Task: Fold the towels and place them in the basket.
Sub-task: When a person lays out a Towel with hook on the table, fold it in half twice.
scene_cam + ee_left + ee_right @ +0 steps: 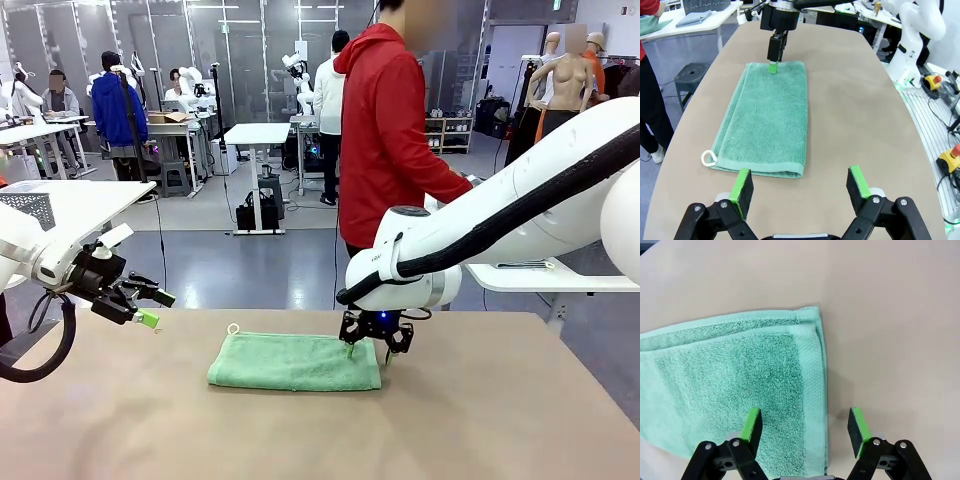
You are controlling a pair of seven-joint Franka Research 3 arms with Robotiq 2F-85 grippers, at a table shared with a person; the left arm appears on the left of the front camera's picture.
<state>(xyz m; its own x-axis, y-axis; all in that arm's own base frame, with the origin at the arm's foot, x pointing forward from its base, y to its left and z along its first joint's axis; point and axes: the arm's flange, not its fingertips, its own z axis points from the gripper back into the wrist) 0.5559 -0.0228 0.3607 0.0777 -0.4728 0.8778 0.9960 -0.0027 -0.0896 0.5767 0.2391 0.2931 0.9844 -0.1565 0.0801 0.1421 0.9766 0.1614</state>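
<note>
Mint green towel point(295, 362) lies folded on the table point(480, 420); we find right jaws open over its end, left jaws likewise open

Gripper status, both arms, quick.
Left gripper: open, holding nothing, near one end of the mint green towel.
Right gripper: open, holding nothing, one finger over the towel's opposite end, the other over bare table.

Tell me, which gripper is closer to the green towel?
Right. The right gripper sits over the towel's end, straddling its edge; the left gripper is off past the other end, apart from it.
</note>
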